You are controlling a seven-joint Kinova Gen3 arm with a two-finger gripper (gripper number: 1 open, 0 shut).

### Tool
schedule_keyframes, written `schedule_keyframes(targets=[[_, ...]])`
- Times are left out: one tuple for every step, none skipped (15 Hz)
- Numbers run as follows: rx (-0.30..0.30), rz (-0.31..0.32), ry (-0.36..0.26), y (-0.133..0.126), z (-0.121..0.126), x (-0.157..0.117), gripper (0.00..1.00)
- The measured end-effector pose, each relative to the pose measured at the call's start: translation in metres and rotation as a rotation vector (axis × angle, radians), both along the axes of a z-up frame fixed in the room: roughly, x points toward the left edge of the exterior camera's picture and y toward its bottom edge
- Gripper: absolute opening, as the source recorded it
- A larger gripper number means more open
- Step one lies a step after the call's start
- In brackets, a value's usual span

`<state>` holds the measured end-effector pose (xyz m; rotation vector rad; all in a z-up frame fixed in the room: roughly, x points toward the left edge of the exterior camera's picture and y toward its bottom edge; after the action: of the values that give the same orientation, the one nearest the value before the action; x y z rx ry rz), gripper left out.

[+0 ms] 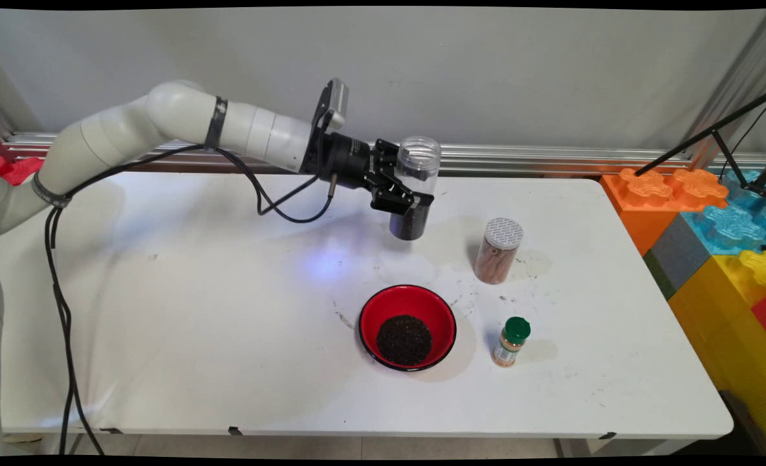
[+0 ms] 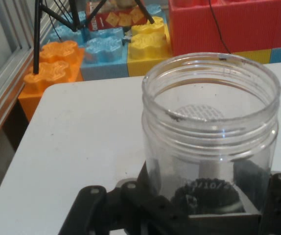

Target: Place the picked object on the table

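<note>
An open clear jar (image 1: pixel 415 188), dark grains at its bottom, is pinched upright between the gripper (image 1: pixel 401 199) fingers, held above the table (image 1: pixel 195 310) behind the red bowl (image 1: pixel 407 327).

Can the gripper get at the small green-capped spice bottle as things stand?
Probably not yet: the gripper is shut on an open clear plastic jar. The path itself looks free; the green-capped spice bottle stands apart from the red bowl.

The bowl (image 1: pixel 407 327) sits between the held jar (image 1: pixel 415 188) behind and, perhaps nearest, the small bottle (image 1: pixel 511 341) right.
</note>
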<state>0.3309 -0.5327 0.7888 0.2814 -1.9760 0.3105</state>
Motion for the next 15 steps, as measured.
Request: schedule_keyframes(targets=[[0.001,0.000,-0.001,-0.001,-0.005,0.000,0.00],[0.002,0.000,-0.003,-0.001,-0.009,0.001,0.00],[0.003,-0.001,-0.004,-0.002,-0.014,0.001,0.00],[0.003,-0.001,-0.005,-0.003,-0.018,0.002,0.00],[0.003,-0.002,-0.006,-0.004,-0.022,0.002,0.00],[0.003,-0.003,-0.007,-0.005,-0.024,0.002,0.00],[0.002,-0.003,-0.008,-0.006,-0.027,0.002,0.00],[0.002,-0.004,-0.009,-0.006,-0.030,0.001,0.00],[0.002,-0.005,-0.010,-0.006,-0.033,0.001,0.00],[0.001,-0.006,-0.011,-0.007,-0.035,0.001,0.00],[0.001,-0.007,-0.014,-0.007,-0.038,0.001,0.00],[0.000,-0.009,-0.016,-0.007,-0.041,0.001,0.00],[-0.001,-0.009,-0.019,-0.007,-0.044,0.001,0.00],[0.001,-0.010,-0.021,-0.007,-0.047,0.000,0.00],[0.009,-0.011,-0.023,-0.007,-0.049,-0.001,0.00]])
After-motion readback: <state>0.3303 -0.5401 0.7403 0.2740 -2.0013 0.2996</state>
